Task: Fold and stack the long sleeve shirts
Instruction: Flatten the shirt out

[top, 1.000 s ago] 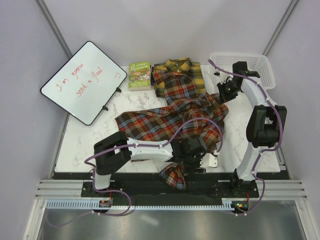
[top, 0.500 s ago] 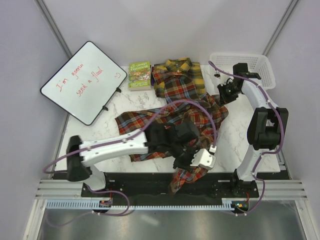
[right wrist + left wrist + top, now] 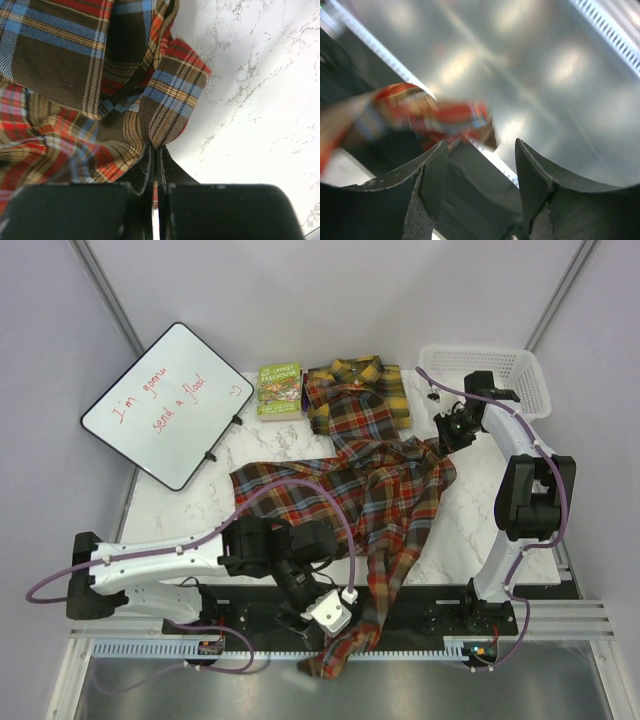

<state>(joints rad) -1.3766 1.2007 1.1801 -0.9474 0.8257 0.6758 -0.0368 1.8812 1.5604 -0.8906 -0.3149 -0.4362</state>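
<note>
The red-brown plaid long sleeve shirt (image 3: 350,485) lies spread over the marble table, and one sleeve (image 3: 345,650) trails off the near edge over the black rail. My left gripper (image 3: 335,620) hovers at that edge beside the sleeve. It is open (image 3: 480,150) and empty, with the blurred sleeve (image 3: 420,117) just past its fingertips. My right gripper (image 3: 450,435) is shut (image 3: 155,150) on a fold of the same shirt (image 3: 75,75) at its right side. The yellow and black shirt (image 3: 375,385) lies folded at the back, partly under the red-brown one.
A green book (image 3: 279,390) lies left of the yellow shirt. A whiteboard (image 3: 170,405) leans at the back left. A white basket (image 3: 500,370) stands at the back right corner. Metal flooring (image 3: 560,75) lies below the near edge.
My left arm swung back to the near left, dragging the sleeve off the front edge, then its jaws opened and let the sleeve go. The right gripper kept its grip and barely moved.
</note>
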